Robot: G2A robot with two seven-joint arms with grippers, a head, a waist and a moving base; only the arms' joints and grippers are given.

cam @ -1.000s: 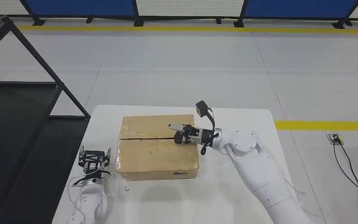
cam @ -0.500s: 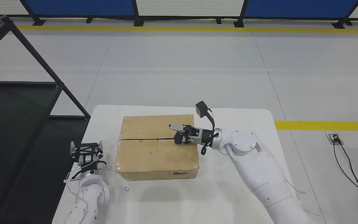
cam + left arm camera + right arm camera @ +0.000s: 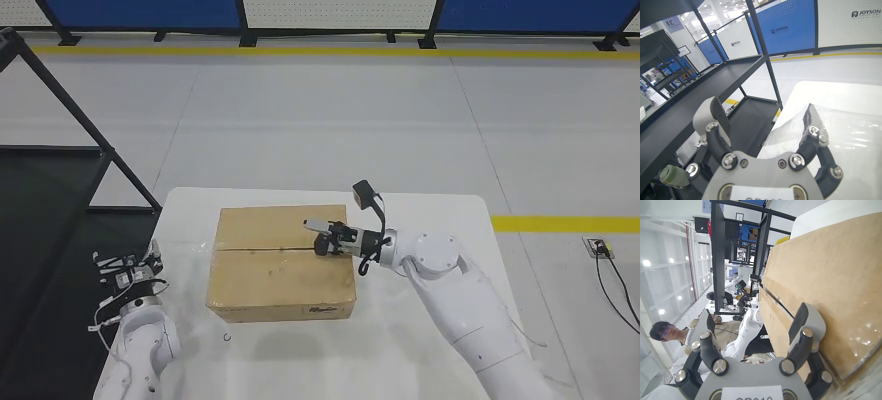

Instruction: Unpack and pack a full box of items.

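A closed brown cardboard box stands mid-table, its two top flaps meeting at a seam. My right gripper hovers open over the seam's right end. In the right wrist view the right gripper has one finger pad against the box top beside the seam. The other finger is up in the air above the box top. My left gripper is at the table's left edge, away from the box. In the left wrist view the left gripper is open, with clear film caught on its right finger.
A black metal rack stands just left of the white table. Crinkled clear film stretches from the left gripper's right finger over the table toward the box. A small dark object lies near the front edge, below the box.
My left arm has swung left, away from the box, to the table's left edge and turned outward. The right arm and the box have stayed put.
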